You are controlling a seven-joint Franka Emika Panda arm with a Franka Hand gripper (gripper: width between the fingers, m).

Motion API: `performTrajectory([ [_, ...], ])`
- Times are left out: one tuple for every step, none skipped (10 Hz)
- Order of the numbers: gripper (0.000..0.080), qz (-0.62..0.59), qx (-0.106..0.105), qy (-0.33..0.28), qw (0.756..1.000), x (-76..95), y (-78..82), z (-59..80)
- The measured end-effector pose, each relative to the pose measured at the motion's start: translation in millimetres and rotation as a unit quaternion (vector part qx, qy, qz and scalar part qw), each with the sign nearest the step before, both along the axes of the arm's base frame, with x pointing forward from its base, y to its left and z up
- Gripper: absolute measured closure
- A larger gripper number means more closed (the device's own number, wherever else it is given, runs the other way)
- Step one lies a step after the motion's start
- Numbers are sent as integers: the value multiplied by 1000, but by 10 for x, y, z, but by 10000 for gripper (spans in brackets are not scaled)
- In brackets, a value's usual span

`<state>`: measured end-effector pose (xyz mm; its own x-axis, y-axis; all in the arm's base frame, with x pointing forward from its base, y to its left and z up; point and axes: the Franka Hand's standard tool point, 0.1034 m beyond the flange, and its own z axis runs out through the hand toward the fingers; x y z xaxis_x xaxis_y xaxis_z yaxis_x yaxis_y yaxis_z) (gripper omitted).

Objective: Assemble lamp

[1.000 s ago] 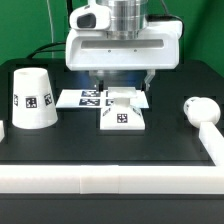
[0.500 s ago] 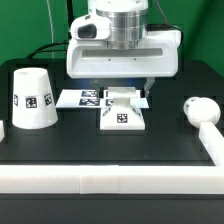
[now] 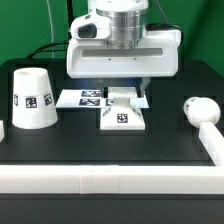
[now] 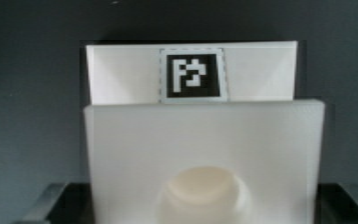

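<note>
The lamp base (image 3: 123, 117), a white block with a tag, lies at the table's middle. In the wrist view the base (image 4: 194, 120) fills the frame, its round socket near the jaws. My gripper (image 3: 123, 92) hangs right over the base's far end. It has closed on the base's top, with a dark fingertip on either side. The cone shade (image 3: 32, 98) stands upright at the exterior view's left. The round-headed bulb (image 3: 196, 108) lies at the exterior view's right.
The marker board (image 3: 82, 98) lies flat just behind and to the left of the base. A white rail (image 3: 110, 180) runs along the table's front edge, and another (image 3: 212, 140) along its right side.
The robot hand came lower over the base between one second ago and half a second ago. It has held still since, only closing its jaws. The lamp parts have not moved.
</note>
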<state>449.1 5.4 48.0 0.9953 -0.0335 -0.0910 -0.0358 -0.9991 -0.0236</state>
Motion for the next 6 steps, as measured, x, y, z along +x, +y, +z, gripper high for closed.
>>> performTrajectory([
  [268, 0, 0, 0, 1000, 0, 0, 0],
  [268, 0, 0, 0, 1000, 0, 0, 0],
  [268, 0, 0, 0, 1000, 0, 0, 0],
  [268, 0, 0, -1, 1000, 12, 5, 0],
  [266, 3, 2, -1, 1000, 153, 60, 2],
  [266, 1, 3, -9, 1000, 355, 124, 5],
])
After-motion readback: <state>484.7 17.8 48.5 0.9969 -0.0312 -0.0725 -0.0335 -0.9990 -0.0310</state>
